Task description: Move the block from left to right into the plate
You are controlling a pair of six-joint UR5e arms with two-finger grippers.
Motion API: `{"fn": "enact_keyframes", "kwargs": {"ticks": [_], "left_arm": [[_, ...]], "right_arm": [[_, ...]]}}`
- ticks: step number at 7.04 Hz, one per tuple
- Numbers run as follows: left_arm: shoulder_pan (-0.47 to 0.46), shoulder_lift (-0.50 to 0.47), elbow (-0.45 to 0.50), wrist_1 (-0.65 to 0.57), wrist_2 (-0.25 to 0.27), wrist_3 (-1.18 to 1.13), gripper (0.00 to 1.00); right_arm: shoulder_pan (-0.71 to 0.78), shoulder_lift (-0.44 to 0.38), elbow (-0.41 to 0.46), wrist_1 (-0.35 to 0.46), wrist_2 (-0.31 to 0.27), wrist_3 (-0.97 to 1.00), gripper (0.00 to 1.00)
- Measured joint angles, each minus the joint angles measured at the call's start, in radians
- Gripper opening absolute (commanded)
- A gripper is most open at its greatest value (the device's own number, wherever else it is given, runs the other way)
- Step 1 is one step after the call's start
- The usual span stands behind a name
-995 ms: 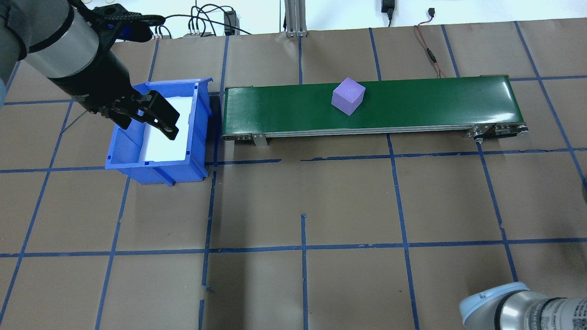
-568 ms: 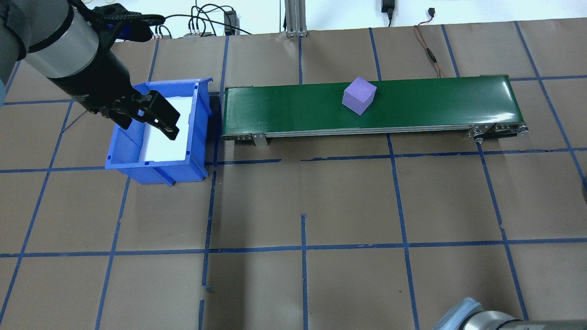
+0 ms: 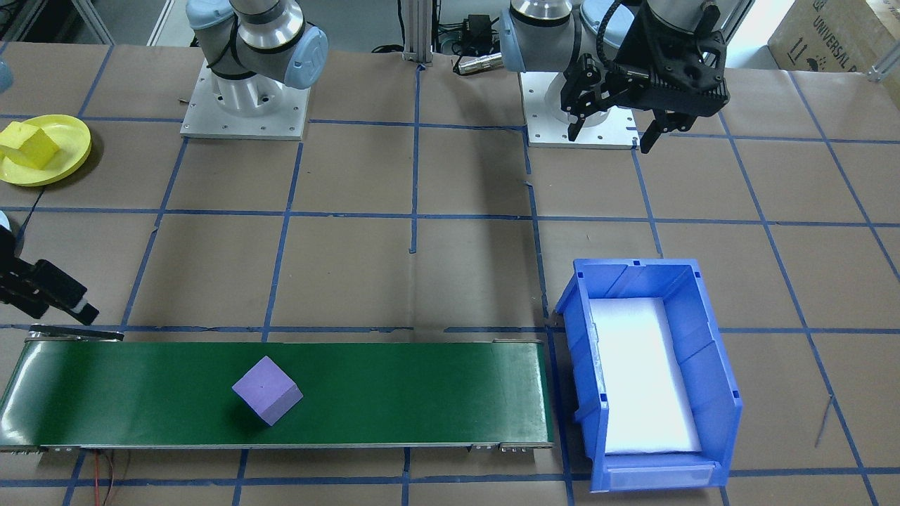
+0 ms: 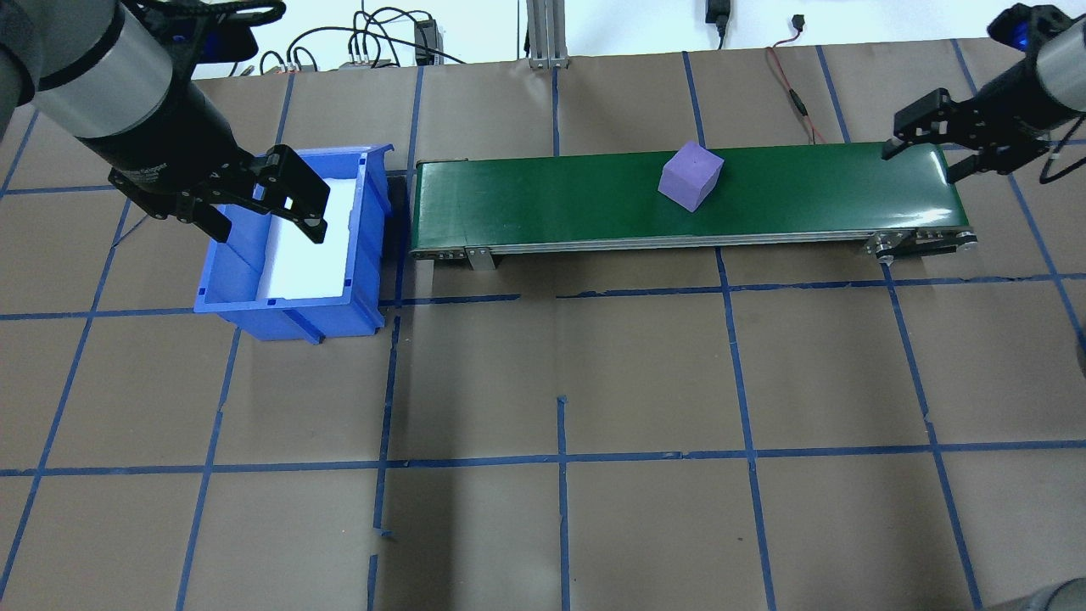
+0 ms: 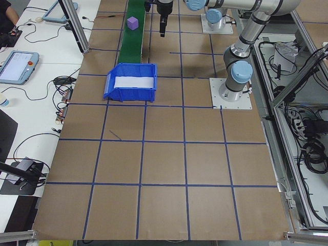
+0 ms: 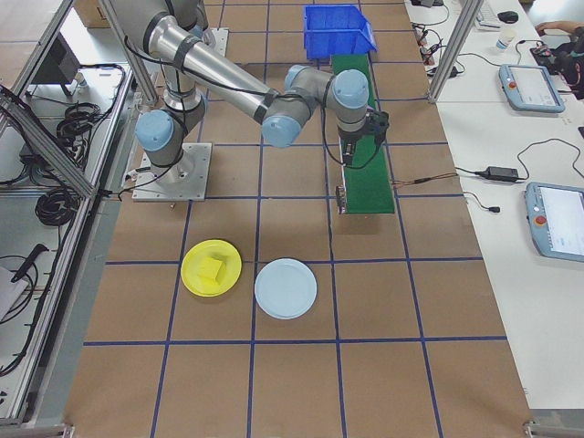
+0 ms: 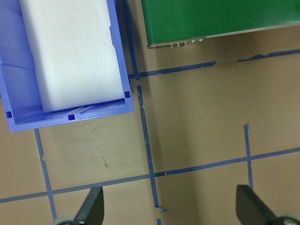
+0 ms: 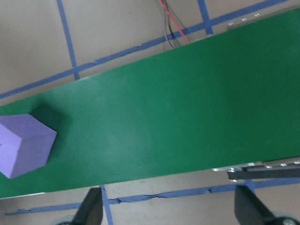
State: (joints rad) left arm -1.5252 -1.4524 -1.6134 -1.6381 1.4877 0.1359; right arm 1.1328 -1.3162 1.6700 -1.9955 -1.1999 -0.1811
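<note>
Overhead view, left to right. The left gripper hangs above the table beside the blue bin, jaws spread and holding nothing; its wrist camera shows both fingers wide apart over bare table beside the bin's corner. The bin is lined with a white pad and contains no block. It stands just off the near end of the green belt, probably so that a block lifted from it needs only a short carry to the belt.

The purple block rests on the belt, past its middle toward the right end, turned corner-on to the belt's edges. Nothing touches it.

The right gripper is moving in over the belt's far end, jaws apart and empty. The right wrist camera looks down on the belt with the block at the picture's left edge, well short of the fingers. This position suits a catch at the belt's end.

The yellow plate, visible in the right side view, lies on the table beyond the belt's end, beside a pale blue plate. It already carries a yellow block. The purple block is not yet in it.
</note>
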Motion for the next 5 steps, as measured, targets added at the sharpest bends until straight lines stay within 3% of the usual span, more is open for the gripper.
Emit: {"fn": "enact_keyframes", "kwargs": {"ticks": [2, 5], "left_arm": [[0.005, -0.006, -0.004, -0.01, 0.006, -0.01, 1.0], [0.006, -0.008, -0.002, 0.012, 0.028, -0.035, 1.0]], "right_arm": [[0.031, 0.064, -0.015, -0.063, 0.132, 0.037, 1.0], [0.059, 0.158, -0.018, -0.18, 0.186, 0.039, 1.0]]}}
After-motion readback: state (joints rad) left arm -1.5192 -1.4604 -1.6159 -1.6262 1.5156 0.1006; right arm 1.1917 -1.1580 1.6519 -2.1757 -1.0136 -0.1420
